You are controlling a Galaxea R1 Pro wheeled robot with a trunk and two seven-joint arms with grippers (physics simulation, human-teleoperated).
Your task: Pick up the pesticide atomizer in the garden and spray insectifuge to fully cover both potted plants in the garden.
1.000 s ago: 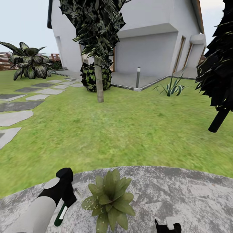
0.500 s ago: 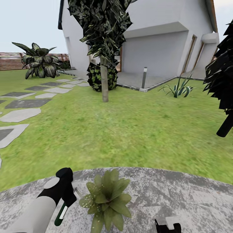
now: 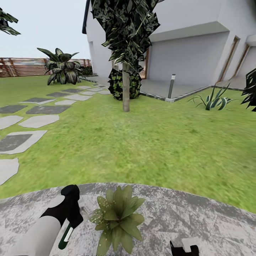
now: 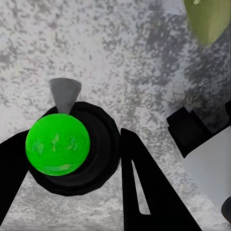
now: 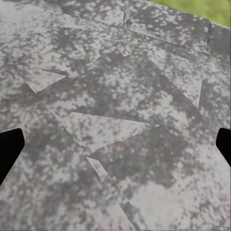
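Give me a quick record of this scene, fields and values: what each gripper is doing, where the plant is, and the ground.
left gripper: shut on the pesticide atomizer, beside the plant
right gripper: open, empty, above the patio
potted plant: broad speckled light-green leaves, standing on the patio
stone patio: mottled grey, edged by lawn
background: white house, tree, stepping stones

White house [image 3: 199,53] w/ grey garage door [image 3: 188,60] at far edge of lawn. Tree trunk [image 3: 126,87] in front of dark shrub [image 3: 124,83]. Bollard light [image 3: 171,85] on paved strip by house. Stepping stones [image 3: 35,121] cross lawn's left side toward big striped broad-leaved plant [image 3: 64,69].
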